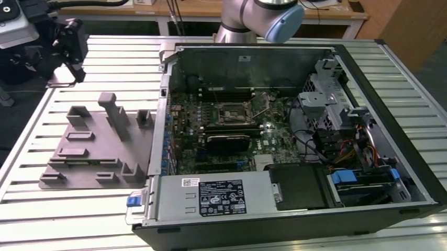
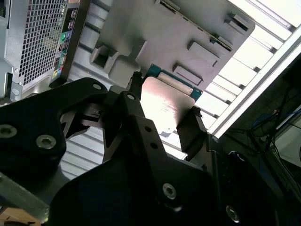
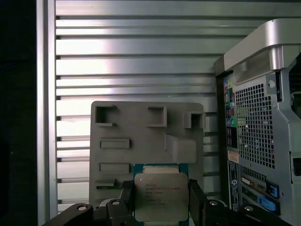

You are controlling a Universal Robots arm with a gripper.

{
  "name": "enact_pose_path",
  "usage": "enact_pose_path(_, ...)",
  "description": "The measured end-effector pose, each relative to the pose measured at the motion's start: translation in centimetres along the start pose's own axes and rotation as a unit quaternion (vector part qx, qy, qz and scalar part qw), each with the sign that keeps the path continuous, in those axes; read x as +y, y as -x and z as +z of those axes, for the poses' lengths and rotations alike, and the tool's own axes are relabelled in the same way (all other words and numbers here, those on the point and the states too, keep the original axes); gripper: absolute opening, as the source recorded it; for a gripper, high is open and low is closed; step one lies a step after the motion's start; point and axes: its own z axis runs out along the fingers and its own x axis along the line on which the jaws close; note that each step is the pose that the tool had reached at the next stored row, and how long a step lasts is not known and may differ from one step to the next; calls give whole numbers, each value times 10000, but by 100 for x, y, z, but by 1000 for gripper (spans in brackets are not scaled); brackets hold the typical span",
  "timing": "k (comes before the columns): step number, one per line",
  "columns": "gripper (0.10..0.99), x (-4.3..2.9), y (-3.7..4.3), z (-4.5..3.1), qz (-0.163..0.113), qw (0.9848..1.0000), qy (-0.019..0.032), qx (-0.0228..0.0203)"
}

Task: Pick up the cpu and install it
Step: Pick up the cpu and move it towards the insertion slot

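Plainly gripping the chip [image 3: 157, 195] by two opposite edges, between the fingers [image 3: 195, 200] of the gripper [image 3: 161, 197]. Held clear above the grey plate [image 3: 146, 136], metal lid turned toward the wrist, green board facing the plate. Near enough square, so no long side worth naming; print running across from finger to finger. Well apart from the socket [image 1: 233, 111] inside the open computer case [image 1: 244, 60], which is off toward the exterior view's right of that plate.
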Motion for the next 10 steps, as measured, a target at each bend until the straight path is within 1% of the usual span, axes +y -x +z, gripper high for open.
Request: enact_pose_path(10,545,9,194,11,0,10000,0,0)
